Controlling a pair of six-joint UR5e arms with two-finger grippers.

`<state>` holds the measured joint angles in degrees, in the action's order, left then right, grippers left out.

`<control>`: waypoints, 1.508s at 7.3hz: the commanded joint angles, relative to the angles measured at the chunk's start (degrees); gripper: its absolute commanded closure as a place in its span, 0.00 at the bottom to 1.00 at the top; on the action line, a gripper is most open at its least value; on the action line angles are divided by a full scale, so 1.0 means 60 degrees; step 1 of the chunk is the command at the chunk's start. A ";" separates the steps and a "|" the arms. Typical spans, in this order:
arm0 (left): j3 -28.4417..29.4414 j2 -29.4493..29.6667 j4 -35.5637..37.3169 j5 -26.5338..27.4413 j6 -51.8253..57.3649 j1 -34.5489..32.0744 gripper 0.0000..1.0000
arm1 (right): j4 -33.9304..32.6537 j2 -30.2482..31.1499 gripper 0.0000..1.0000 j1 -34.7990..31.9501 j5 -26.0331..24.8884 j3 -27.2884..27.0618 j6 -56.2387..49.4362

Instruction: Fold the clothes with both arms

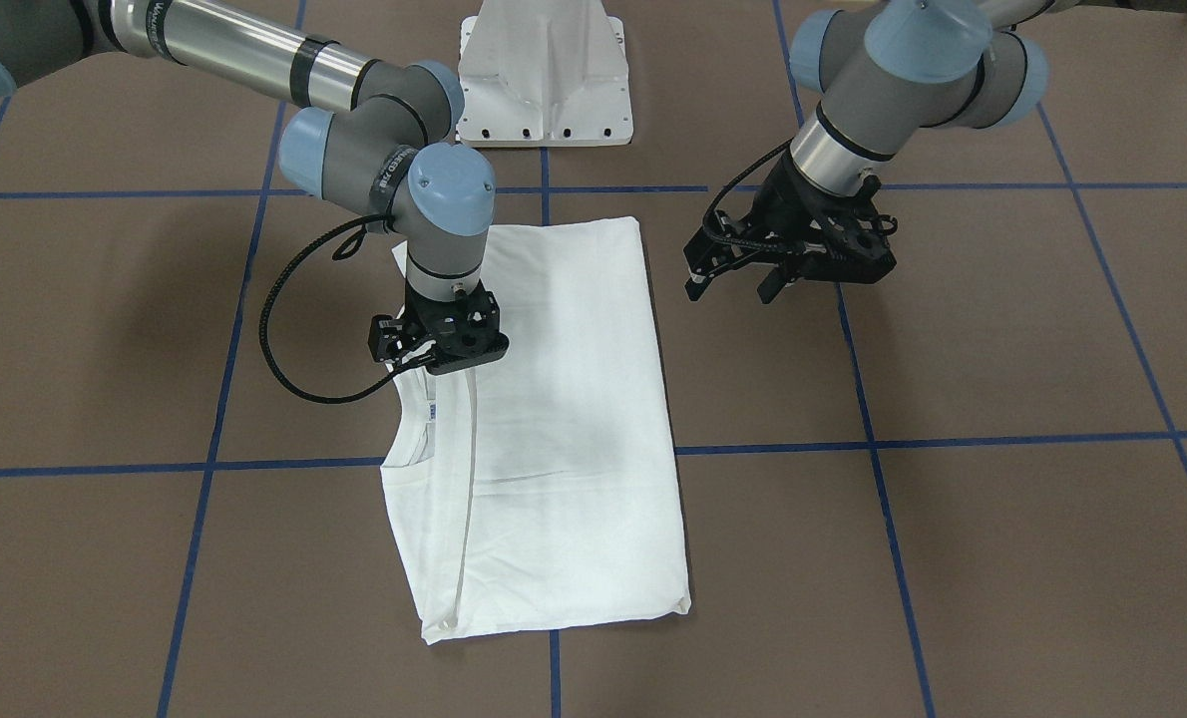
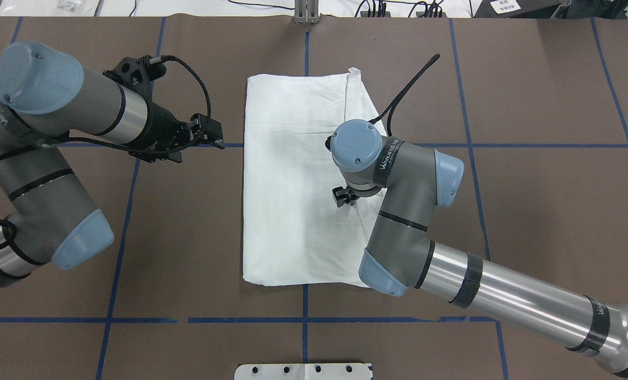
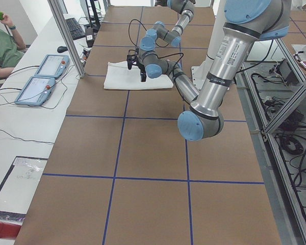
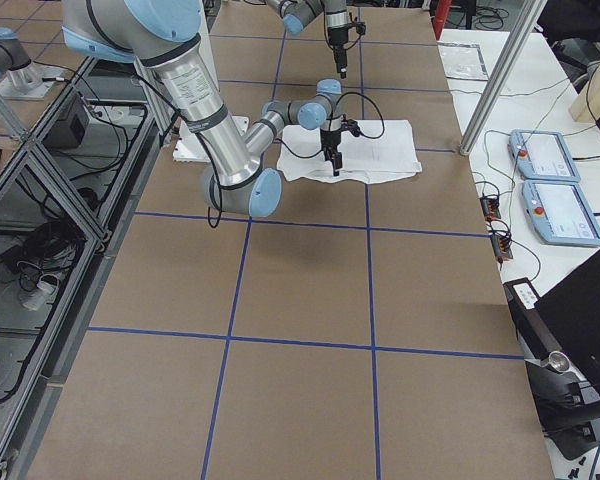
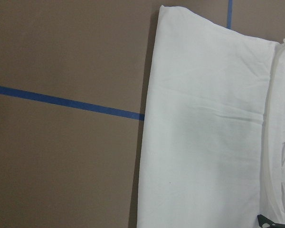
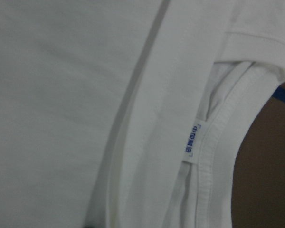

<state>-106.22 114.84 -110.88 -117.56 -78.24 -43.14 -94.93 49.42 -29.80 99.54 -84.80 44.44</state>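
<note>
The white shirt (image 2: 293, 184) is lying flat on the brown table (image 2: 530, 211), folded into a long rectangle. Its long axis is running straight away from the robot, across one of the blue tape lines (image 2: 504, 145).

Going from its left edge to its right, the cloth is showing a smooth, plain panel first. Next comes a narrow folded-over strip running lengthwise. Last is the collar (image 6: 218, 156), sitting about halfway along the right edge and opening toward the robot's right. Inside the collar a small white label (image 6: 195, 142) is showing blue characters, too blurred to read.

The left gripper (image 1: 729, 294) is hovering above the bare table with its fingers spread apart. The shirt's left long edge is lying just to the right of those fingers, clear of them.

The right gripper (image 1: 442, 359) is pointing straight down onto the shirt. The collar and label are lying directly beneath and just beyond its fingers. The wrist is hiding the tips, so I cannot tell whether they are pinching the cloth.
</note>
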 commanded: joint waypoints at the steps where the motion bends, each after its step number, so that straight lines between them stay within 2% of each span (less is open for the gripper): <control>1: 0.0008 0.0034 -0.0006 0.0008 -0.0011 0.0012 0.00 | -0.0013 0.0258 0.00 -0.0334 0.0122 -0.0133 -0.0141; 3: 0.0037 0.0078 -0.0006 0.0008 -0.0055 0.0012 0.00 | -0.0101 0.0856 0.00 -0.0715 0.0400 -0.0876 -0.0229; 8: 0.0008 0.0166 0.0008 0.0008 -0.0099 0.0012 0.00 | -0.0028 0.1329 0.00 -0.1066 0.0357 -0.0910 -0.0654; 10: -0.0094 0.0166 0.0066 0.0008 -0.0099 -0.0002 0.00 | -0.0072 0.1168 0.00 -0.1433 0.1174 -0.1245 -0.0640; 11: -0.0094 0.0166 0.0067 -0.0006 -0.0142 0.0012 0.00 | -0.0086 0.1182 0.00 -0.1464 0.1294 -0.1638 -0.0552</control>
<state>-106.65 115.84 -110.58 -117.53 -78.90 -43.10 -95.37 56.63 -37.94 105.61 -92.26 40.72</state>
